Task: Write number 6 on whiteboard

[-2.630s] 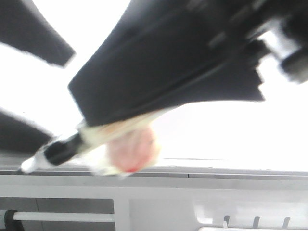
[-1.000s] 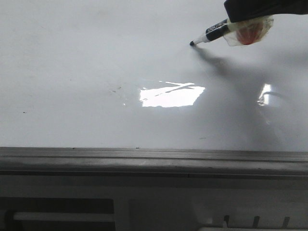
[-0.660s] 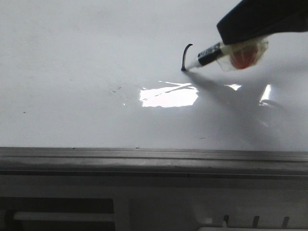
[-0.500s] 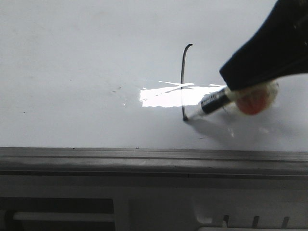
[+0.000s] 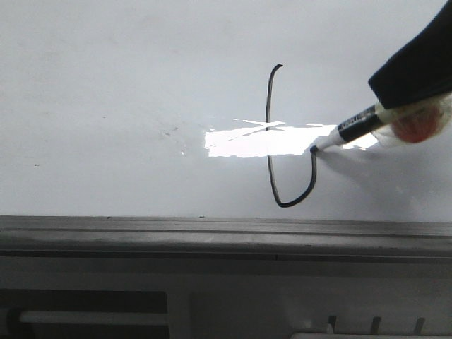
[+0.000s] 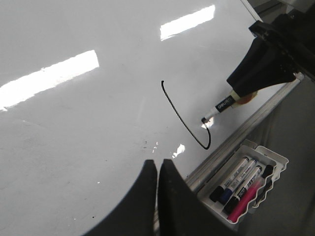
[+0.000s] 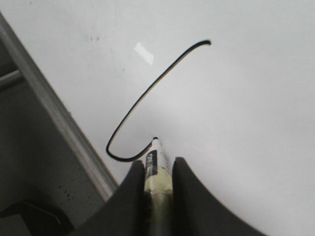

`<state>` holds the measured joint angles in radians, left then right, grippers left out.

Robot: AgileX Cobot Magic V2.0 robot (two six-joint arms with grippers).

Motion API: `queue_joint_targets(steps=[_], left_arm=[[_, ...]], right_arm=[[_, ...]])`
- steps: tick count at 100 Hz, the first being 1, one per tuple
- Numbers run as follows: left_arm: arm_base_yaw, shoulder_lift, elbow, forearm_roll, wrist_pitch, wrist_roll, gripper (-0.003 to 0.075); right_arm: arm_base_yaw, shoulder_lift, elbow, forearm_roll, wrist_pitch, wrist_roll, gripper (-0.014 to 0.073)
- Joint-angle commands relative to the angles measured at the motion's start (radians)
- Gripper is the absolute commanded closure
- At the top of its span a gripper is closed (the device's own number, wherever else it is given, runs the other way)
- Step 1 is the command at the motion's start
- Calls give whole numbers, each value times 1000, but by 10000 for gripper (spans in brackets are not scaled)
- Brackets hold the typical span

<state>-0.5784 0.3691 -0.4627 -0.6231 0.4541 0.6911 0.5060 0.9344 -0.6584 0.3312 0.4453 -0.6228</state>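
Note:
The whiteboard (image 5: pixel 106 106) fills the front view, glossy with glare. A thin black line, part of the number 6 (image 5: pixel 268 141), runs down from a hooked top, curves round near the lower frame and rises on the right side. It also shows in the left wrist view (image 6: pixel 179 115) and the right wrist view (image 7: pixel 147 93). My right gripper (image 7: pixel 158 167) is shut on a black marker (image 5: pixel 349 131), its tip touching the board at the line's end. My left gripper (image 6: pixel 158 164) is shut and empty over the board's lower part.
A grey metal frame edge (image 5: pixel 212 229) runs along the board's bottom. A white tray (image 6: pixel 273 160) beside the frame holds several markers (image 6: pixel 241 182), black, blue and pink. Bright glare (image 5: pixel 244 141) lies beside the stroke.
The marker drew the tall stroke downward, curved along the bottom and moved up to the right, starting the loop. My right gripper moved right and up with it.

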Motion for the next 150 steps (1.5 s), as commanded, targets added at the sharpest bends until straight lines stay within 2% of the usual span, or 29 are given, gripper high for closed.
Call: queue_joint_targets(steps=[1, 15, 37, 56, 71, 90, 97, 104, 108, 109, 110, 117, 121, 133, 150], left_arm=[[4, 6, -27, -28, -65, -11, 739], [4, 6, -27, -28, -65, -11, 739], [4, 6, -27, -28, -65, -11, 739], [4, 6, -27, -30, -63, -11, 739], [4, 6, -27, -30, -61, -11, 739], [4, 11, -27, -30, 14, -11, 738], [4, 42, -27, -30, 52, -11, 710], [4, 97, -27, -30, 95, -1, 613], [4, 139, -32, -40, 122, 28, 531], [4, 154, -35, -48, 130, 44, 489], [4, 161, -35, -53, 135, 53, 489], [4, 249, -51, -129, 201, 179, 365], [4, 290, -63, -167, 237, 247, 332], [4, 431, -91, -303, 330, 441, 326], [4, 562, -120, -462, 333, 667, 327]], right_arm=[[-14, -5, -30, -32, -119, 2, 647], [9, 14, -33, -23, -130, 2, 647], [103, 64, -33, -21, -140, 2, 647], [110, 81, -33, -21, -159, 4, 647], [119, 49, -55, 3, -121, 4, 647], [259, -78, -211, 43, -21, 4, 647], [300, -83, -236, 43, 7, 4, 647], [320, -67, -238, 43, 67, 4, 647], [322, -43, -237, 43, 119, 4, 647], [322, -39, -237, 43, 128, 4, 647], [322, -34, -235, 43, 145, 4, 647], [322, 13, -230, 43, 218, 4, 648], [322, 43, -230, 46, 236, 4, 647], [322, 113, -230, 105, 212, 4, 647], [372, 162, -230, 114, 184, 2, 648]])
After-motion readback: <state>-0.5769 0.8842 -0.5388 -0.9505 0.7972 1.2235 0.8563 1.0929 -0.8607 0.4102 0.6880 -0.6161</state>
